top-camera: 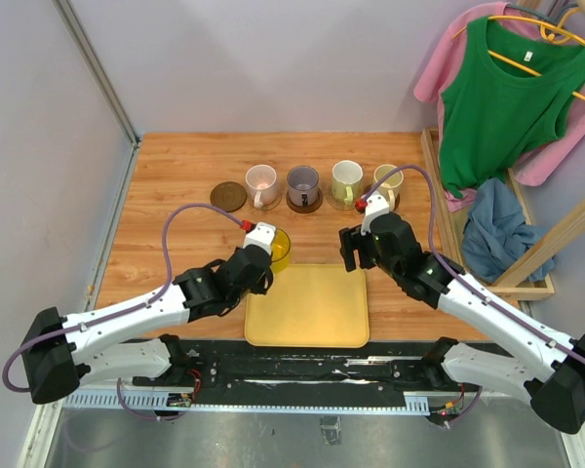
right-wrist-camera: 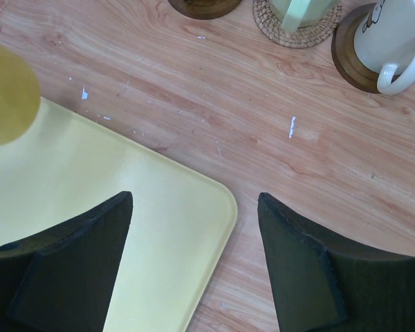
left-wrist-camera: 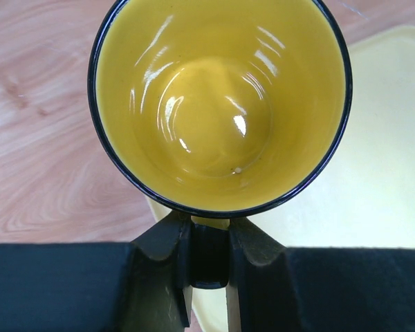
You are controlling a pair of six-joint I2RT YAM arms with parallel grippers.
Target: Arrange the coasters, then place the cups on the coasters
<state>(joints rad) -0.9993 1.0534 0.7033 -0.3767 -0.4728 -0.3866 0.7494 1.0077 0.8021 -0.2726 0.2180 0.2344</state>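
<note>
**mugfan:** top view first, where is the yellow cup (top-camera: 281, 250) kept?

**yamwatch:** it's gripped by the left gripper (top-camera: 266, 246) at the far left corner of the tray (top-camera: 307, 312). Whether it's lifted or resting can't be told. The pink cup (top-camera: 261, 183), grey cup (top-camera: 303, 183), green-white cup (top-camera: 346, 180) and cream cup (top-camera: 388, 181) are already sat on coasters (top-camera: 305, 206) in the back row. One bare coaster (top-camera: 228, 196) is left at the row's left end, so that spot is presumably meant for the yellow cup

**mugfan:** and the left wrist view?

**yamwatch:** the claw is pinched narrow on what looks like the handle (left-wrist-camera: 209, 257), so the yellow cup is kept upright, mouth up, partly over wood, partly over tray

**mugfan:** right wrist view?

**yamwatch:** the right gripper (right-wrist-camera: 194, 200) is spread wide with nothing held. It's parked over a tray corner, probably so the row isn't bumped
</note>
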